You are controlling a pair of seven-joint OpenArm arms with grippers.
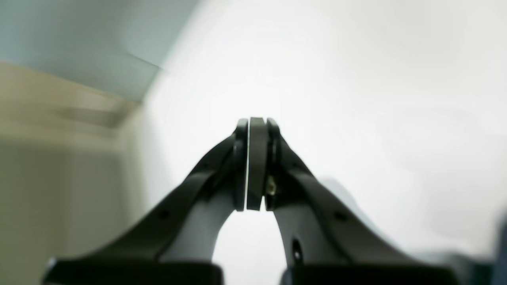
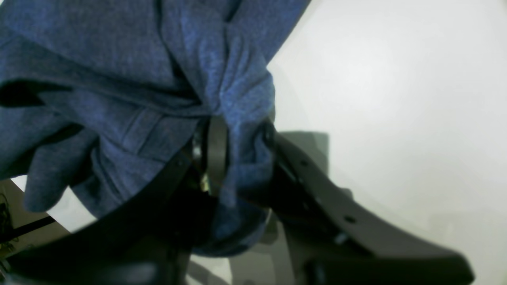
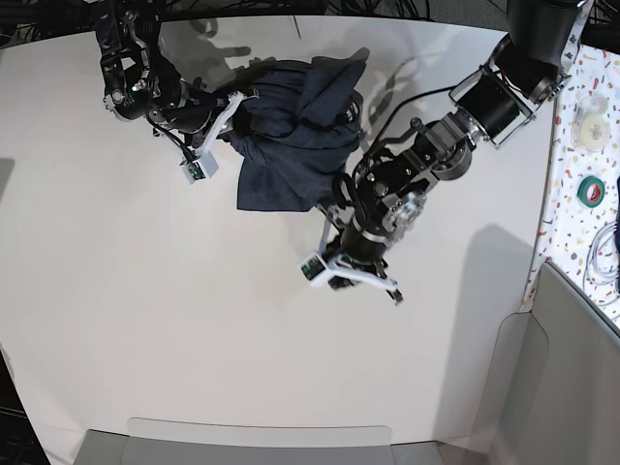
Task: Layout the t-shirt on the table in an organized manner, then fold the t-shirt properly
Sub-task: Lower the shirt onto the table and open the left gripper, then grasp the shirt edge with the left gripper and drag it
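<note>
The dark navy t-shirt (image 3: 295, 136) lies bunched in a heap at the far middle of the white table (image 3: 145, 320). My right gripper (image 3: 235, 105) is at the heap's left edge, shut on a fold of it. The right wrist view shows blue t-shirt cloth (image 2: 119, 79) pinched in that gripper (image 2: 243, 130) and draped over it, above the table (image 2: 396, 99). My left gripper (image 3: 392, 293) is just below the shirt and apart from it. In the left wrist view it (image 1: 257, 122) is shut, nothing between its pads, over bare table (image 1: 356, 79).
A speckled strip along the right edge carries tape rolls (image 3: 588, 116) and a green roll (image 3: 593, 189). Grey panels stand at the near edge (image 3: 262, 441) and the right corner (image 3: 572, 378). Cables run along the far edge.
</note>
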